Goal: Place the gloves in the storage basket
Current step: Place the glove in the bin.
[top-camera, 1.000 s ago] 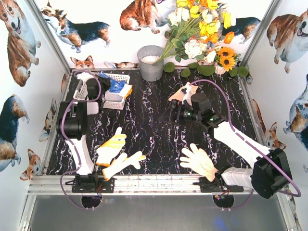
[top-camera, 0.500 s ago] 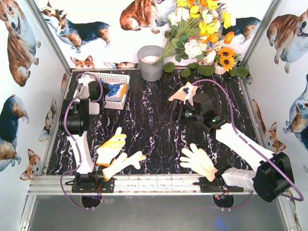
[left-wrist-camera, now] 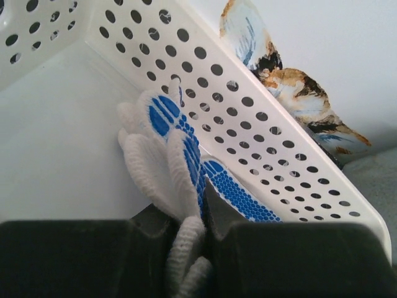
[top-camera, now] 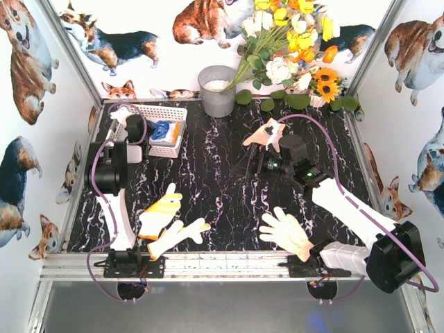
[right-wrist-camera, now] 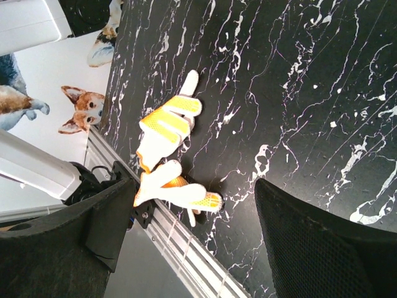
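Observation:
The white lattice storage basket (top-camera: 158, 112) stands at the back left. My left gripper (top-camera: 150, 132) reaches into it, shut on the blue-patterned glove (top-camera: 164, 130). In the left wrist view the gripper (left-wrist-camera: 201, 223) pinches the glove (left-wrist-camera: 177, 158) beside the basket's wall (left-wrist-camera: 260, 136). My right gripper (top-camera: 248, 164) is open and empty over mid-table. The peach-tan glove (top-camera: 266, 133) lies just behind it. Two yellow-and-white gloves (top-camera: 161, 210) (top-camera: 177, 236) lie at the front left and also show in the right wrist view (right-wrist-camera: 164, 127) (right-wrist-camera: 177, 194). A cream glove (top-camera: 286, 232) lies at the front right.
A grey metal bucket (top-camera: 217, 91) stands at the back centre, with a flower arrangement (top-camera: 291, 48) to its right. An aluminium rail (top-camera: 222, 265) runs along the near edge. Corgi-printed walls close in the sides.
My left gripper has lowered the blue-patterned glove into the basket and drawn slightly left, so more of the basket shows. The right arm has barely moved.

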